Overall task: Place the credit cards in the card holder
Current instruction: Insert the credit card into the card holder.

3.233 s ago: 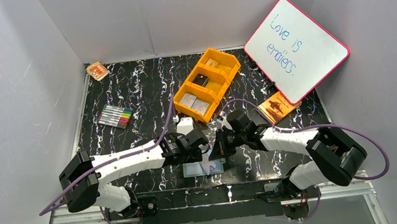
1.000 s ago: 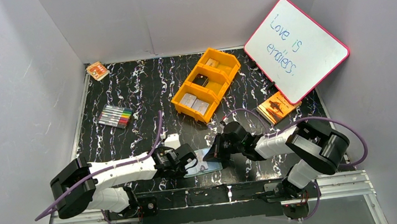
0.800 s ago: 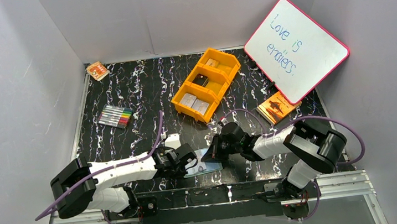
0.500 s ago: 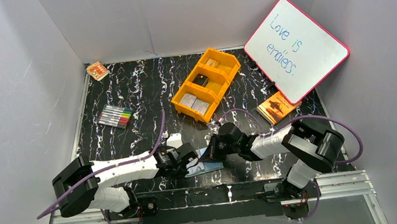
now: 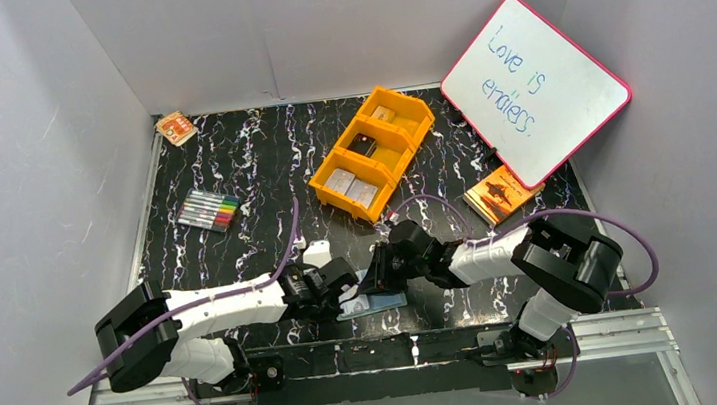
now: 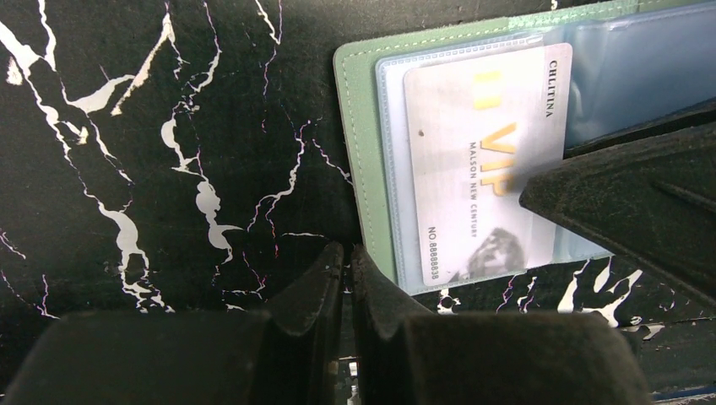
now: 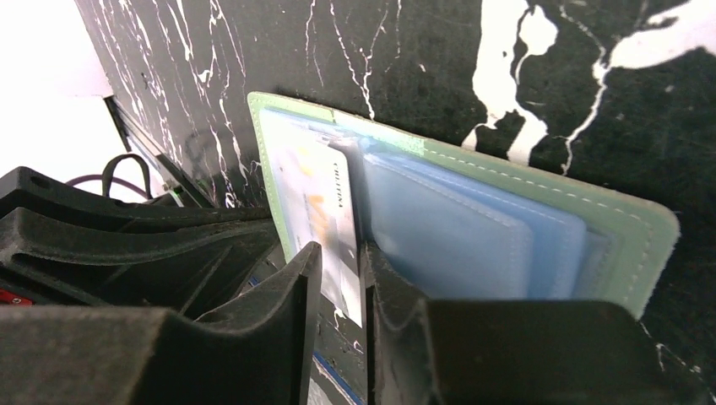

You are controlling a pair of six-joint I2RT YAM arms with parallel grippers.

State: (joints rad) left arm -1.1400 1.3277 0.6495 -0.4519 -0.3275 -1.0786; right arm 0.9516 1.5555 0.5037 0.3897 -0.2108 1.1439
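Left wrist view shows the left gripper (image 6: 342, 257) with its fingers pressed together on nothing. Its tips are down on the marbled table (image 6: 101, 278), just beside the near corner of the card holder (image 6: 359, 110). The holder lies open and flat at the table's near edge, between the two arms. In its leftmost clear pocket sits a pale VIP card (image 6: 473, 152), almost wholly under the plastic. A second ago, seen from above, that card stood tilted over the holder in the right gripper (image 7: 338, 278). Since then the right arm has slid leftward toward its partner and the card has gone down flat into the pocket. In the right wrist view the claw has parted a little. The card's trailing edge lies loose in the narrow gap between the fingers rather than being squeezed, which I read as the release after the push. This card looks seated, or nearly so; a last nudge may be wanted. Farther back and to the right, the orange tray (image 5: 406, 160) holds more credit cards (image 5: 353, 185), so the job appears only begun.
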